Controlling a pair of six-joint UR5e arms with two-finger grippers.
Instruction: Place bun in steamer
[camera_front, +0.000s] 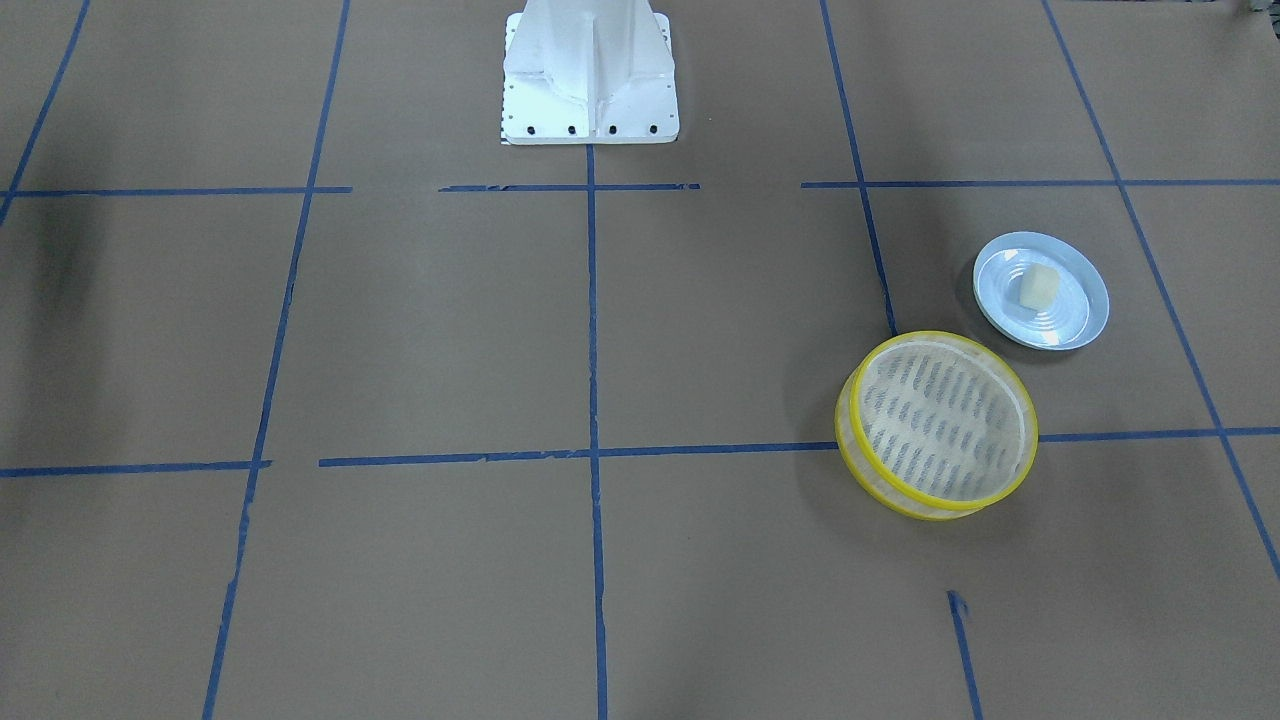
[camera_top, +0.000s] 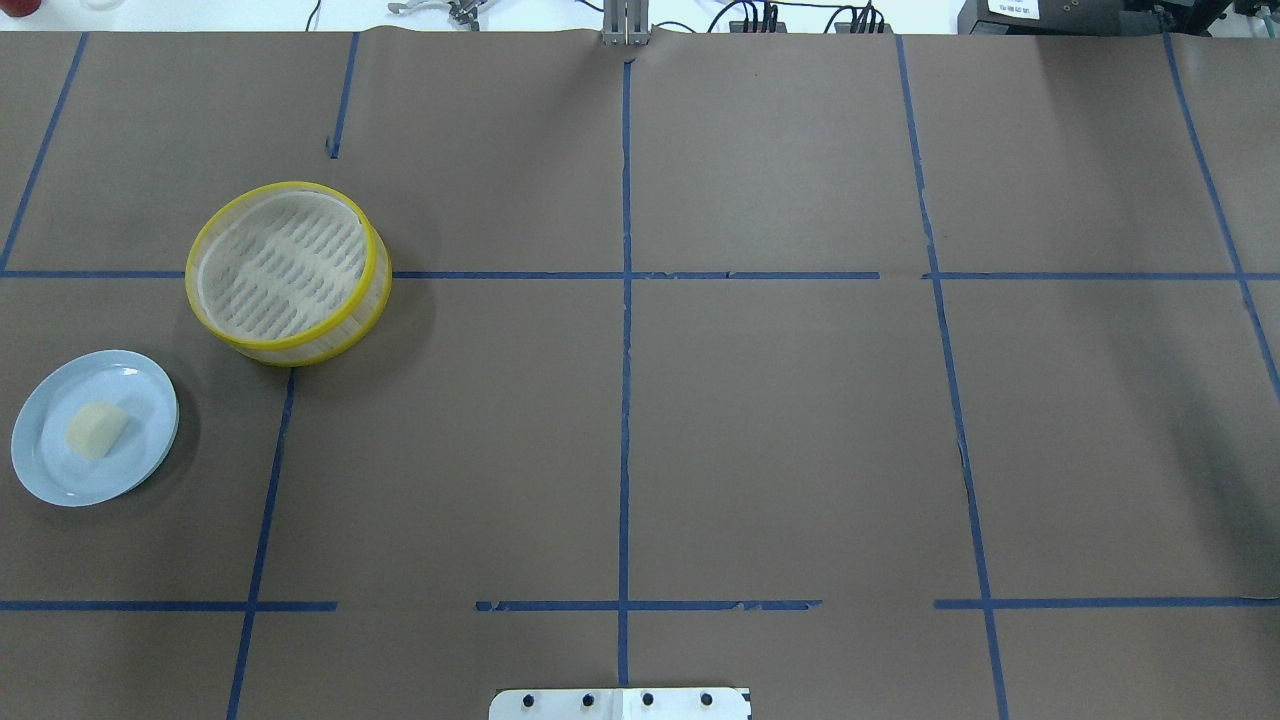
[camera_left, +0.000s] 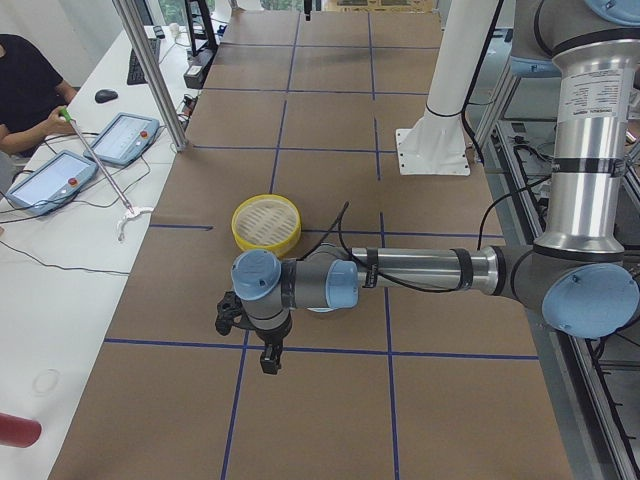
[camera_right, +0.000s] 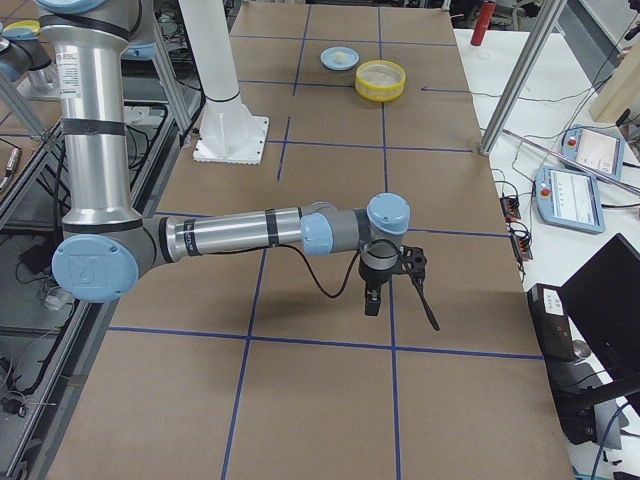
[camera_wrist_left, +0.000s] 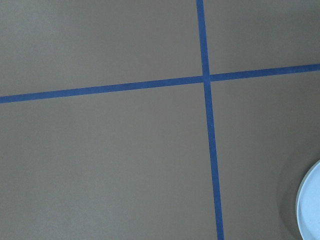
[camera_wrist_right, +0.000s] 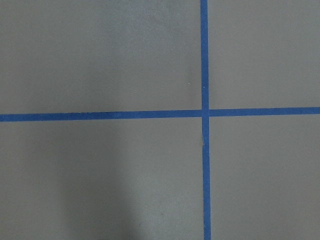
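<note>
**Operator:** Where is the bun right now?

**Observer:** In the overhead view you see the bun (camera_top: 97, 430) lying on the pale blue plate (camera_top: 60, 475), on the robot's left side of the table (camera_top: 780, 420). The steamer (camera_top: 290, 265) stands near the plate but apart from it, farther from the robot's base.

**Operator:** Does the front-facing camera agree?

**Observer:** It gives you the same pair mirrored. The bun (camera_front: 1037, 285) sits on the plate (camera_front: 1050, 322), and the steamer (camera_front: 940, 420) is nearer that camera.

**Operator:** And the pincers?

**Observer:** Only the side cameras show them to you. From the left end, the left arm (camera_left: 420, 270) stretches low over the table. The left gripper (camera_left: 268, 358) points down above the paper, with the steamer (camera_left: 266, 222) beyond it. From the right end, the right gripper (camera_right: 372, 298) hangs the same way. It is well apart from the steamer (camera_right: 381, 80) and plate (camera_right: 340, 57) at the far end. You cannot tell from these views whether either pincer's fingers stand apart or together.

**Operator:** What about the wrist cameras?

**Observer:** The left one shows you crossing tape lines (camera_wrist_left: 205, 79) and a sliver of the plate (camera_wrist_left: 312, 210) at its lower right edge. The right one shows only paper and a tape cross.
</note>
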